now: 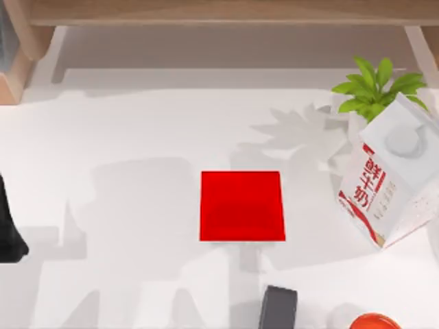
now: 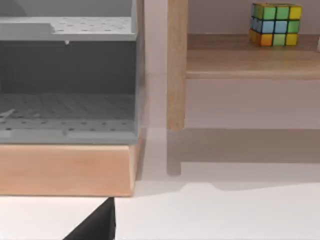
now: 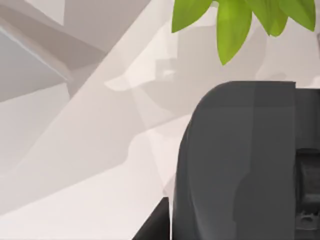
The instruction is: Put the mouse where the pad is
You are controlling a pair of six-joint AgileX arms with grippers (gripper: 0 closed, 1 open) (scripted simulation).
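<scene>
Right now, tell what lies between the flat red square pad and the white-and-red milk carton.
Top view: only bare, shadowed white table between the red pad and the milk carton.

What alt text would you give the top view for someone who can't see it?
A bright red square pad lies bare at the middle of a white table. A milk carton and a green plant are at its right, a dark grey object and a round red-orange thing sit at the bottom edge, and the left arm shows at the left edge.
</scene>
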